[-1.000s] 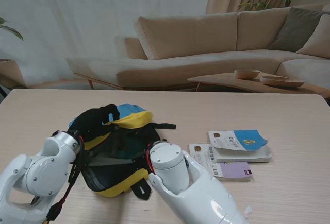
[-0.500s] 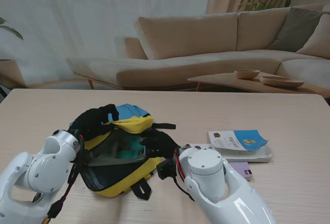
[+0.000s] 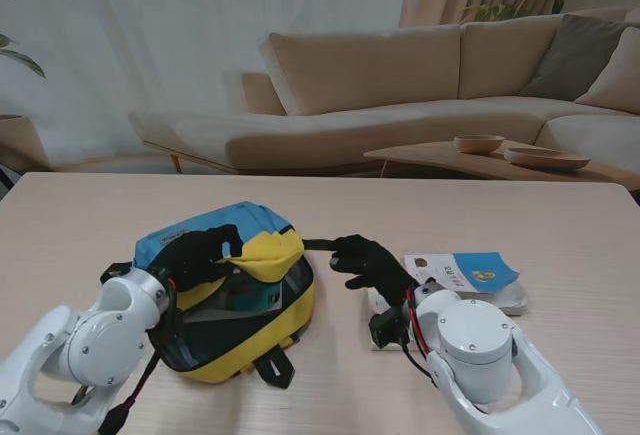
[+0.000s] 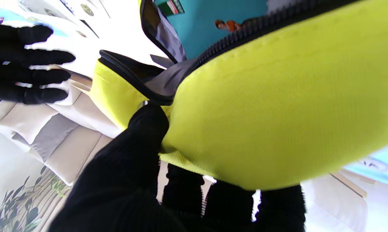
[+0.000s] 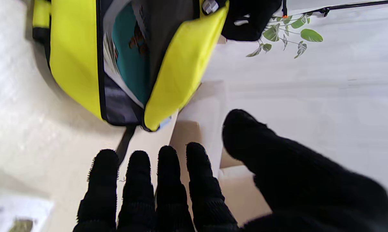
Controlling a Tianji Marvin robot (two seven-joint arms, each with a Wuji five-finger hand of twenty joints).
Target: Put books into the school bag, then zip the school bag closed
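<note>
The school bag [image 3: 235,305] lies on the bench [image 3: 520,215] left of centre, yellow and blue, its main compartment unzipped and gaping toward me. The left hand [image 3: 195,255] grips the yellow flap [image 3: 268,251] at the top of the opening — in the left wrist view the thumb presses the flap's edge beside the zip teeth [image 4: 213,48], with the other fingers [image 4: 184,187] curled under the fabric, so the flap is pinched and lifted. Inside the bag a teal-covered book [image 5: 129,61] sits upright against the grey lining.

The right hand [image 3: 368,263] hovers over the bench just right of the bag, holding nothing, its fingers [image 5: 168,180] stretched out side by side and the thumb spread apart. It is near the bag's black strap [image 3: 318,245] but not touching the bag.

Farther right, two more books lie on the bench — a blue-and-white book [image 3: 462,273] resting on a white one, and a purple-edged book [image 3: 455,333] nearer to me, partly hidden behind the right wrist.
</note>
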